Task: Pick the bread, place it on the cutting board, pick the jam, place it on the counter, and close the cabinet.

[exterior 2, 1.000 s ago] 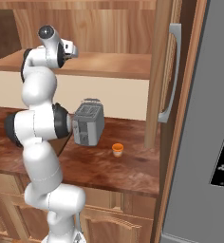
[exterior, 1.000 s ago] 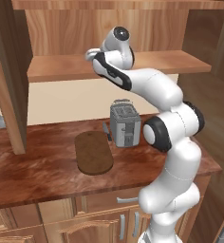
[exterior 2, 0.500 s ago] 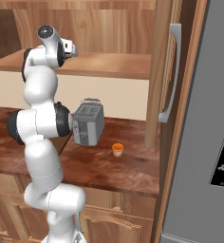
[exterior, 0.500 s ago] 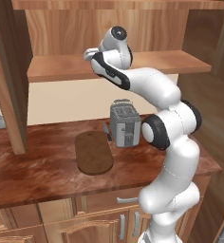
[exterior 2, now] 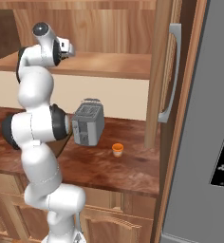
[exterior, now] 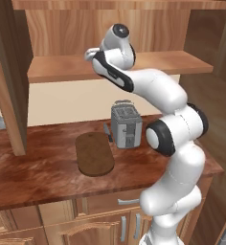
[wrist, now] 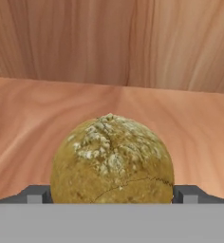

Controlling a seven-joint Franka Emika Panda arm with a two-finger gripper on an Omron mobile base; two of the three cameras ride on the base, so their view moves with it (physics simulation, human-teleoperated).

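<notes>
You saw the bread (wrist: 112,161) as an olive-yellow ball with pale, whitish crusty mottling on top and a thin dark crack low on its front. The shelf (wrist: 190,128) under it was light, warm wood with soft grain, and the gripper (wrist: 112,194) showed dark grey tips. At the lower centre of the left base view, the cutting board (exterior: 93,153) was dark brown on the glossy reddish-brown counter (exterior: 38,172). The toaster (exterior 2: 88,124) was grey, the jam (exterior 2: 117,149) orange, and the cabinet (exterior 2: 159,71) light brown with a grey handle.
</notes>
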